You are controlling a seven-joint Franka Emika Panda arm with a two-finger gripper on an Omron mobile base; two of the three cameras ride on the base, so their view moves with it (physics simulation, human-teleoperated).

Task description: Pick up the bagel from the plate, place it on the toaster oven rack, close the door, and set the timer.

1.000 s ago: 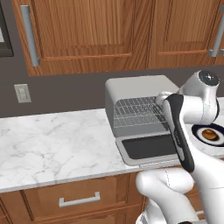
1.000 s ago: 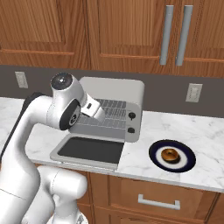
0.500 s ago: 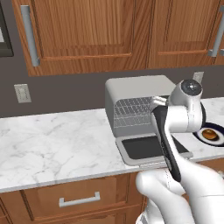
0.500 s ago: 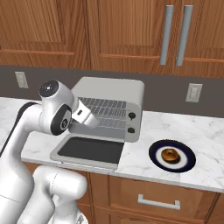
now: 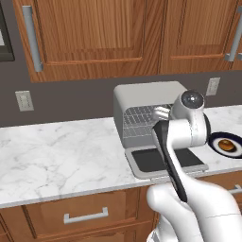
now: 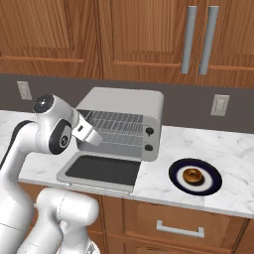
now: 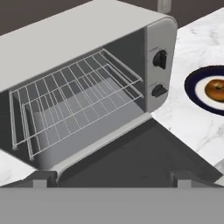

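— Wood cabinets above, a marble counter (image 6: 233, 193) below, and a grey oven (image 6: 124, 101) standing on it with its door (image 6: 101, 170) flat down and the rack (image 6: 116, 128) bare. So nothing is loaded yet?

— Nothing. The bagel (image 6: 192, 175) sits in the middle of the plate (image 6: 212, 183), on the counter at about three o'clock from the oven and clear of it. From the hand camera the plate is at the two o'clock edge, partly cut off.

— And the gripper (image 6: 91, 137)?

— It hangs in front of the oven mouth, above the lowered door, fingers spread wide and nothing between them. In the left view it is mostly hidden behind the arm's own elbow.

— So the oven rack is the step in hand, I'd say. How would you do a bagel pickup well?

— Swing the hand over toward three o'clock, well above the door edge so it clips neither the handle nor the oven's knob panel (image 7: 159, 74). Centre it over the bagel, come straight down, and set the fingers across the ring's outside, not into the hole. Stop short of the plate so the tips don't scrape or push it.

— Any risk?

— The bagel is small and round; closing off-centre would probably skid it across the plate. Lift it level afterwards, since the rack's thin bars want a flat landing.
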